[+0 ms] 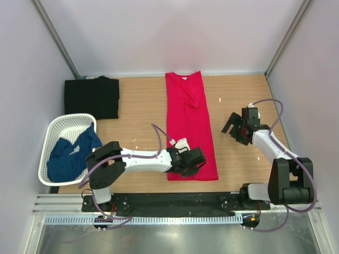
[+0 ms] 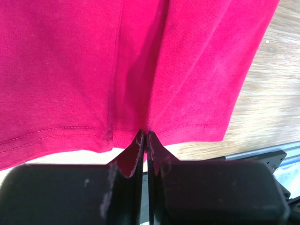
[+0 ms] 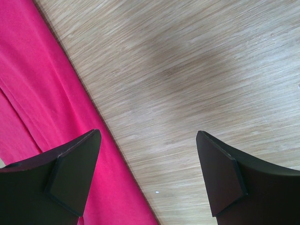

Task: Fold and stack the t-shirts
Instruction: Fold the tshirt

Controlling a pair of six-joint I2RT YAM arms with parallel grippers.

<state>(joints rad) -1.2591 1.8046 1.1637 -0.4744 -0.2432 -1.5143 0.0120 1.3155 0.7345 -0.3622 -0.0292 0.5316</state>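
The red shirt [image 1: 188,121] lies as a long strip down the middle of the table [image 1: 140,108], and the left gripper [image 2: 144,136] is pressed together on its near hem. The right gripper [image 3: 150,173] hangs spread over bare wood just right of it. The black shirt [image 1: 92,98] lies folded far left, and the blue shirt [image 1: 69,156] is bunched in the basket [image 1: 53,127].

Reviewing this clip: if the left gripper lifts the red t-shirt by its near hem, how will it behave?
Probably floppy: the red t-shirt creases where the left gripper pinches its hem, so it should drape and sag. Likely light, being thin cloth lying flat. Held at one point, its folded layers may slide apart on the table.
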